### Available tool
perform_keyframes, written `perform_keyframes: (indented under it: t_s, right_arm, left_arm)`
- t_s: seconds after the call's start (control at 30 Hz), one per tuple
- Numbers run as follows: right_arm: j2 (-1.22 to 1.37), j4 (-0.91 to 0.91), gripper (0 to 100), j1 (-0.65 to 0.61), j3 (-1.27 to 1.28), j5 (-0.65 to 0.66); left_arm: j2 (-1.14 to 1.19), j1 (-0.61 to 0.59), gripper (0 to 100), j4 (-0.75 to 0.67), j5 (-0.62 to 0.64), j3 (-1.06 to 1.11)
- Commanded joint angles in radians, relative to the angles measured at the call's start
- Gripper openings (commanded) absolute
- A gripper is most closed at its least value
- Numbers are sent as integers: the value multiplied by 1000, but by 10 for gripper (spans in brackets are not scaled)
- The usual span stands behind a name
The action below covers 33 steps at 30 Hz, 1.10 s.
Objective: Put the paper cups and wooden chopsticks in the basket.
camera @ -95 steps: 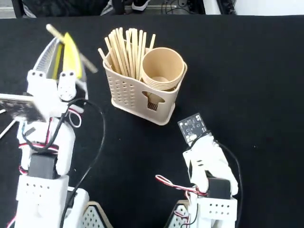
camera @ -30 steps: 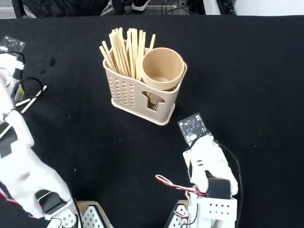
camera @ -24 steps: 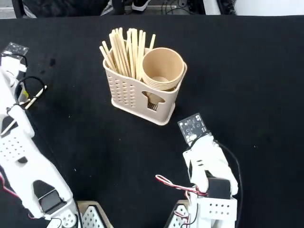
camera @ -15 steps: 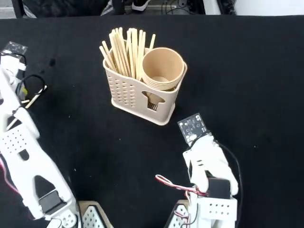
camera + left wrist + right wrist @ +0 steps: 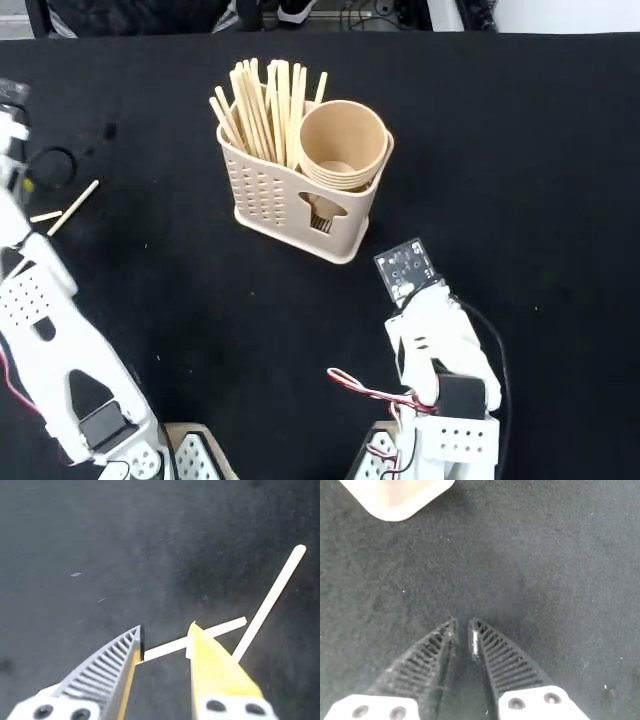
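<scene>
Black cloth covers the table (image 5: 520,150). A cream plastic basket (image 5: 290,205) stands toward the far edge, a little left of the middle. It already holds a stack of paper cups (image 5: 342,145) and a bundle of wooden chopsticks (image 5: 262,100).

Two loose chopsticks lie near the left edge, well apart from the basket. One is a long stick (image 5: 73,207). Just beside it is a second stick (image 5: 45,216), partly hidden by the left arm.

The left hand (image 5: 165,634) is released, its grey and yellow fingers spread and pointing down at the cloth. The second stick runs crosswise between the fingertips, and the long stick lies just beside the yellow finger. Whether the tips touch the cloth cannot be told.

The right hand (image 5: 462,627) is clenched to a narrow slit with nothing in it. It sits low over bare cloth near a corner of the basket.

Several things could go wrong from here:
- **Missed grip:** the second stick is thin and lies flat, so closing fingers could ride over it or flick it away toward the left edge.
- **Crowding:** the yellow finger could catch the long stick too, dragging it or pinching both badly.
- **Off-centre hold:** the stick would likely droop or swing when lifted.
- **Placement:** the stick could then snag on the basket's rim or jam against the crowded bundle.
</scene>
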Motion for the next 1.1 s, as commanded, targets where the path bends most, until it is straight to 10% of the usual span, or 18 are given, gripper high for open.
perform_keyframes:
  t_s: [0.0,0.33,1.07]
  right_arm:
    - [-71,-17,53,-9,-4,3]
    - [-71,-17,53,-9,-4,3]
    - [-71,-17,53,-9,-4,3]
  left_arm:
    - [-118,-8,159,66,-49,-39]
    - [-51,-18,157,55,-362,156]
    - [239,-38,155,-126,-445,156]
